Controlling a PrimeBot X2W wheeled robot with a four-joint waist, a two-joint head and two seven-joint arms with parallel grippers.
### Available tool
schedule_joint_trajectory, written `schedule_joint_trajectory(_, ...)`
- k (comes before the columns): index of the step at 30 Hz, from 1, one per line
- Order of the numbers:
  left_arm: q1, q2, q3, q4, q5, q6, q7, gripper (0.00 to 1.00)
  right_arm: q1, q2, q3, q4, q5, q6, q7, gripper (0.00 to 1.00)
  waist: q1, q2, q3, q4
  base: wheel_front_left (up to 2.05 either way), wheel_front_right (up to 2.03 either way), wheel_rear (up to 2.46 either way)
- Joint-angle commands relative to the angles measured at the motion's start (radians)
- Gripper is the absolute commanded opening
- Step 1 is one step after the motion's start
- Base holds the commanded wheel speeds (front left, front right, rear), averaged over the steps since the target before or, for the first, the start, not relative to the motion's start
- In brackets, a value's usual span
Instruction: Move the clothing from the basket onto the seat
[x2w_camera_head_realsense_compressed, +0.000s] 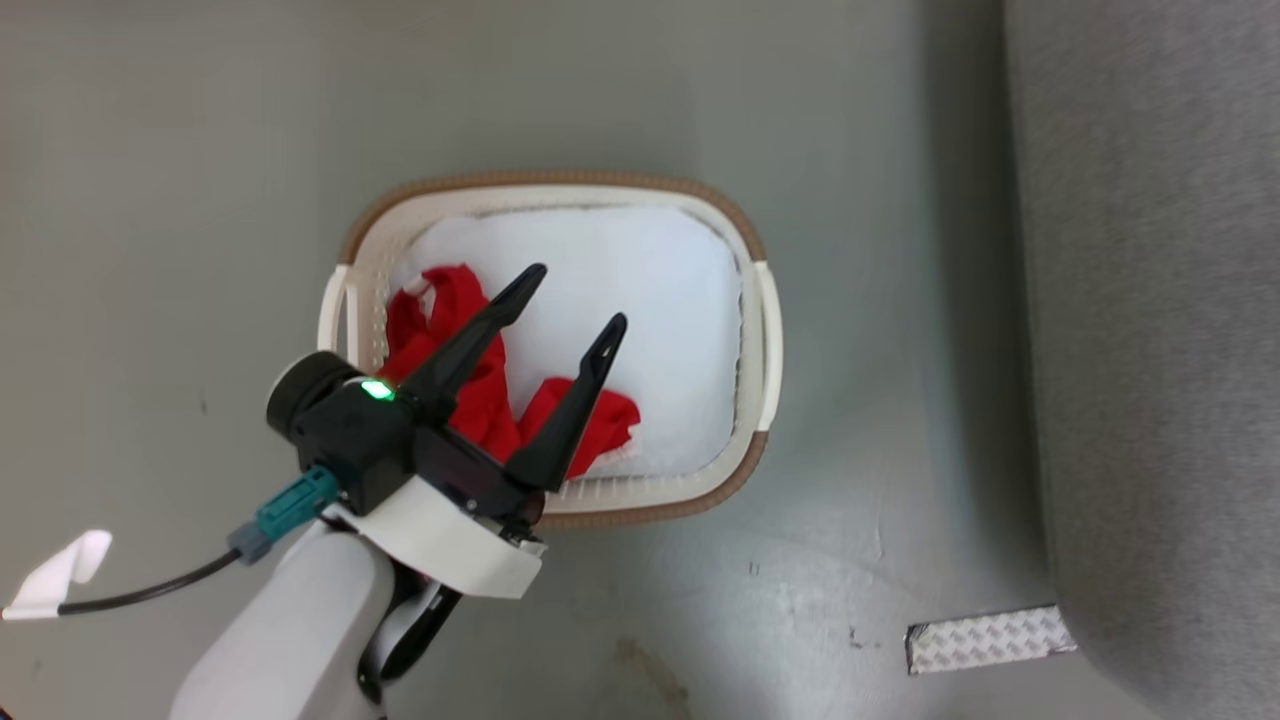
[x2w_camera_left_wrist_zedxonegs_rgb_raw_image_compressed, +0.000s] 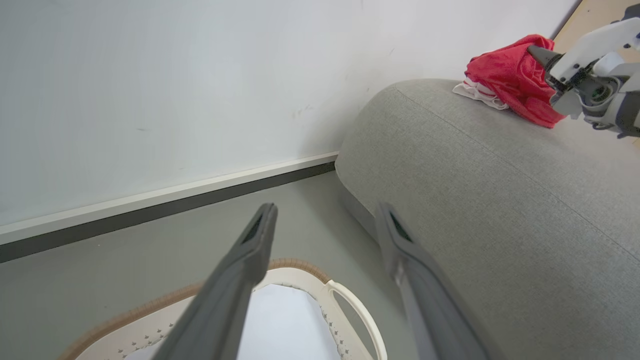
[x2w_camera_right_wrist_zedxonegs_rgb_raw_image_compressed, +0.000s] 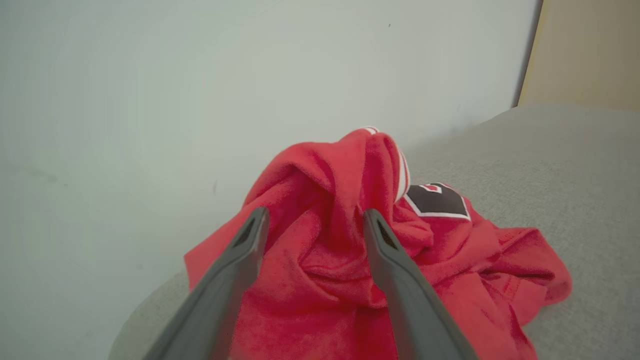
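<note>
Left pincer: released, its fingers spread wide. It hangs over the near-left part of the basket, above the red pile. Whether it touches the cloth I cannot tell.
Right pincer: released, its fingers apart astride a raised fold of the garment. No pinch shows.
Clothing: crumpled against the basket's left side and near rim, lying directly on the white sheet.
Garment on seat: a loose heap close to the rounded edge by the wall.
Basket: stands on the floor, beside the seat but apart from it.
Progress, as I judge it: one piece delivered, and more is left in the basket.
Risk, right side: the fold between the fingers could catch as that arm pulls away. That could drag the heap over the rounded edge onto the floor.
Risk, left side: closing deep could gather the white sheet with the red, since the two lie together.
Risk, lift: a shallow pinch on one loose end could let trailing cloth snag the perforated wall. That could tip the basket or drop the piece short of the seat.
</note>
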Motion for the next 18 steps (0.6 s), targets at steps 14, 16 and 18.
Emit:
schedule_joint_trajectory(14,0.221,-0.055,0.134,0.098,-0.016,0.021,-0.007,1.0,0.575,0.049,0.486,-0.377,0.189,-0.002,-0.014,1.0,-0.0001,0.0,-0.384,-0.03,0.0,0.0,0.0)
schedule_joint_trajectory(16,0.268,-0.068,0.171,0.11,-0.007,0.025,-0.007,1.0,0.662,0.051,0.533,-0.431,0.186,-0.002,-0.014,1.0,-0.0001,0.0,-0.433,-0.021,0.0,0.0,0.0)
schedule_joint_trajectory(18,0.307,-0.09,0.213,0.116,0.001,0.026,-0.007,1.0,0.745,0.054,0.578,-0.467,0.191,-0.002,-0.012,1.0,-0.0001,0.0,-0.477,-0.008,0.0,0.0,0.0)
